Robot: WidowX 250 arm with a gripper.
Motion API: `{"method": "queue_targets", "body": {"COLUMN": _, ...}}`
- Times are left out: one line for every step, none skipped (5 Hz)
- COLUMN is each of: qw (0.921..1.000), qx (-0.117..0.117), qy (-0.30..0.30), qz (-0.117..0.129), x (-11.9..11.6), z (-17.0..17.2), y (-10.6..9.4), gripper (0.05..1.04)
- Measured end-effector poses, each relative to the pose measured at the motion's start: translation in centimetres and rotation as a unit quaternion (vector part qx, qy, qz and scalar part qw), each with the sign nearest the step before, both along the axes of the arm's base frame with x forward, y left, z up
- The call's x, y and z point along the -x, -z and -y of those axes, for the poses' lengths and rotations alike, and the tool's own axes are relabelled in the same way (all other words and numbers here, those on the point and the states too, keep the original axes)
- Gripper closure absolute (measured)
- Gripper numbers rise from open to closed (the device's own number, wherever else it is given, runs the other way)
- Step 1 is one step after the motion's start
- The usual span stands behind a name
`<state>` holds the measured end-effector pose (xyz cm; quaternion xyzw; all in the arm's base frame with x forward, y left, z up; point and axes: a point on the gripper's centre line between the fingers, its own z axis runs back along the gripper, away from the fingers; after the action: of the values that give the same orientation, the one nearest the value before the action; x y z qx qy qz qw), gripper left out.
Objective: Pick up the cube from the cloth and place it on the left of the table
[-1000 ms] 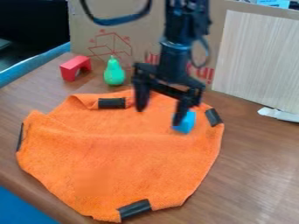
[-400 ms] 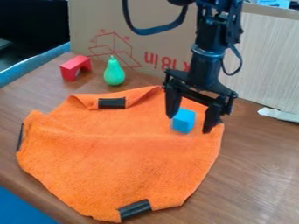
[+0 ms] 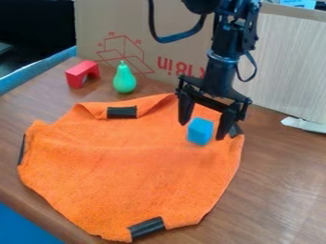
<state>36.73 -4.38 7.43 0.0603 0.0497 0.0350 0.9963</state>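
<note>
The black pincer (image 3: 202,131) is hanging from the arm over the far part of the orange cloth (image 3: 127,167), its two fingers standing wide and pointing down. The blue cube (image 3: 200,131) is sitting on the cloth, showing in the gap between the fingertips (whether either one is brushing it, I cannot tell). The cloth is lying rumpled on the brown wooden bench (image 3: 274,190), its far edge folding over near a black strip (image 3: 121,112), while another dark strip (image 3: 146,228) is sitting at its near edge. Beyond the cloth, toward the far left, a green pear (image 3: 124,80) is standing upright, and a red arch block (image 3: 81,74) is resting near it, apart. Cardboard (image 3: 115,16) is standing behind them, with a pale panel (image 3: 286,62) rising at the right and a white scrap (image 3: 304,125) lying by its foot.
</note>
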Motion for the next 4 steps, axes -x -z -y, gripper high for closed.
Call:
{"method": "queue_targets", "body": {"qw": 0.9999, "qx": 0.004, "qy": -0.009, "qz": -0.008, "x": -0.1, "z": -0.9, "y": -0.1, "gripper": 0.083}}
{"method": "queue_targets", "body": {"qw": 0.9998, "qx": 0.002, "qy": -0.015, "qz": -0.010, "x": -0.4, "z": -1.0, "y": 0.2, "gripper": 0.083}}
{"method": "queue_targets", "body": {"qw": 0.9998, "qx": 0.000, "qy": -0.020, "qz": -0.009, "x": -0.9, "z": -1.0, "y": 0.5, "gripper": 0.083}}
{"method": "queue_targets", "body": {"qw": 0.9993, "qx": -0.004, "qy": -0.031, "qz": -0.020, "x": -1.3, "z": -1.1, "y": 1.6, "gripper": 0.083}}
